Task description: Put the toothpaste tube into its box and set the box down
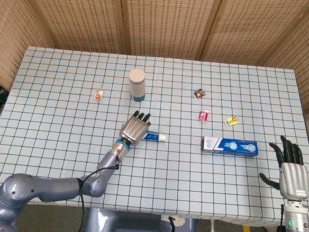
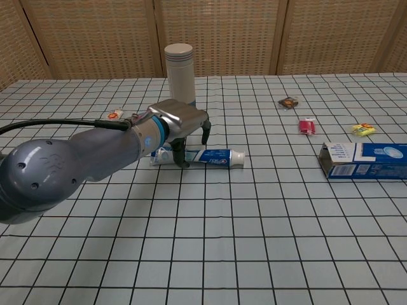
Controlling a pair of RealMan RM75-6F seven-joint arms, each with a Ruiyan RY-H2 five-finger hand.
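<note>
My left hand (image 2: 181,124) sits over the crimped left end of the toothpaste tube (image 2: 210,155), fingers (image 2: 205,131) arched downward and spread, thumb down on the near side of the tube. Whether the hand actually touches or pinches the tube I cannot tell from either view; the tube lies flat on the bench (image 2: 254,241), white cap pointing right.

Head view: same hand (image 1: 134,130) covers most of the tube (image 1: 155,137); only the capped right end shows.

Box (image 1: 230,146), blue and white, lies on its side well to the right of the tube, open flap end facing left toward it. Chest view shows the box (image 2: 365,159) running off the right edge.

My right hand (image 1: 291,173) hovers over the bench near its right edge, fingers apart and pointing away, holding nothing.

Also on the bench: a white cylinder with a blue base (image 2: 180,81), upright, far side of my left hand; small wrapped sweets scattered about: red (image 1: 203,115), yellow (image 1: 231,121), dark (image 1: 200,92), and one at far left (image 1: 98,94).
</note>
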